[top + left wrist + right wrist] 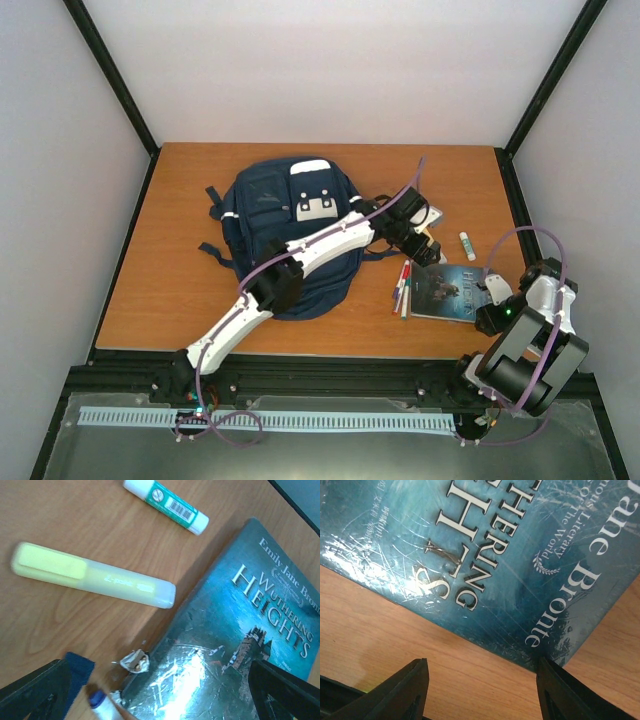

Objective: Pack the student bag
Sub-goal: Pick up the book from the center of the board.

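The student bag [285, 235], navy with a white front patch, lies flat in the middle of the table. My left arm reaches across it, and the left gripper [424, 250] [160, 702] hangs open and empty just right of the bag. Below it lie a yellow highlighter [92, 575], a glue stick [167, 502] [467, 245] and a teal "Wuthering Heights" book [240, 640] [452, 290]. My right gripper [492, 296] [482, 682] stands open low over the wood at the book's [510, 545] right edge, its right finger [570, 692] by the book's corner, holding nothing.
Several pens [403, 290] lie between the bag and the book, one with a blue cap [100, 702]. A small crumpled scrap [136, 661] sits at the book's corner. White walls close in the table on three sides.
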